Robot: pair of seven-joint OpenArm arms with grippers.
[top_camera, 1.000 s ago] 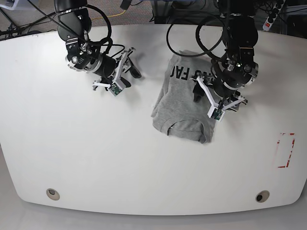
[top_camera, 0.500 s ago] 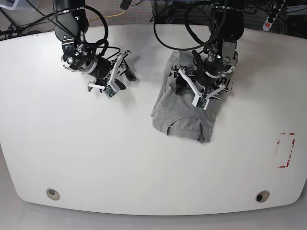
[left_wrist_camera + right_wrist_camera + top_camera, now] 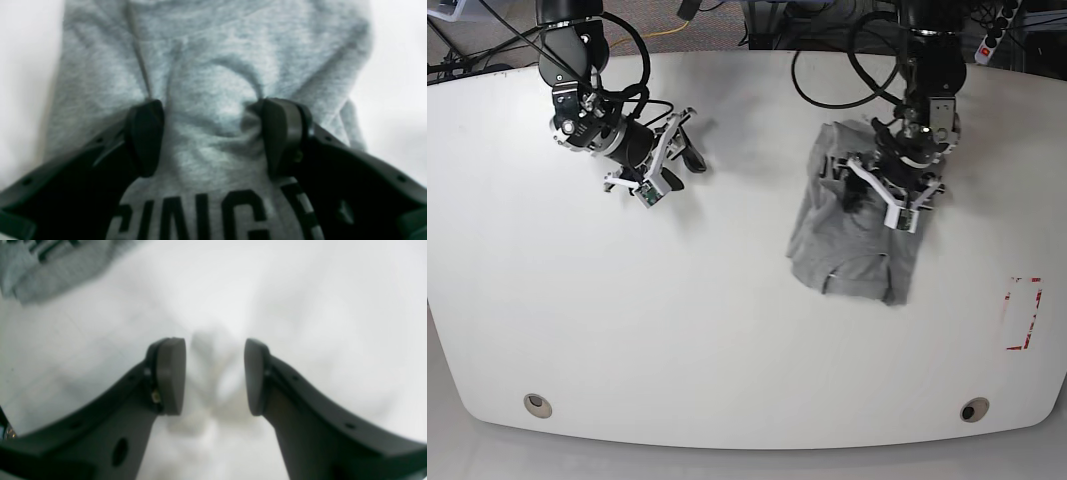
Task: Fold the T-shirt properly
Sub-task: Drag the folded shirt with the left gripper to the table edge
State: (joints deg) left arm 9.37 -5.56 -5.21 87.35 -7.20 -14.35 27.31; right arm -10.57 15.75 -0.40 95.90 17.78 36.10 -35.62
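A white table [image 3: 727, 330] fills the overhead base view, with two black robot arms reaching in from the top edge. The T-shirt [image 3: 857, 240], a light heather-grey garment folded into a rough upright rectangle, lies on the table in the right-centre of the frame, its collar end toward the bottom. The left gripper [image 3: 882, 195] sits on top of the shirt's upper half, right of centre in the frame. In the left wrist view its two dark fingers [image 3: 145, 138] stand wide apart and press down into the grey cloth, which bunches into a soft ridge between them; the jaws are spread, not clamped on the fabric. Black block lettering [image 3: 213, 216] shows on the cloth along the bottom edge of that view, partly hidden by the fingers. The right gripper [image 3: 672, 160] hangs over bare table in the upper left of the base view, well apart from the shirt. Its wrist view shows the jaws parted with only white table between them, and a corner of the grey shirt in the upper left of that frame. A red-outlined rectangle [image 3: 1024, 313] is marked on the table near the right edge.
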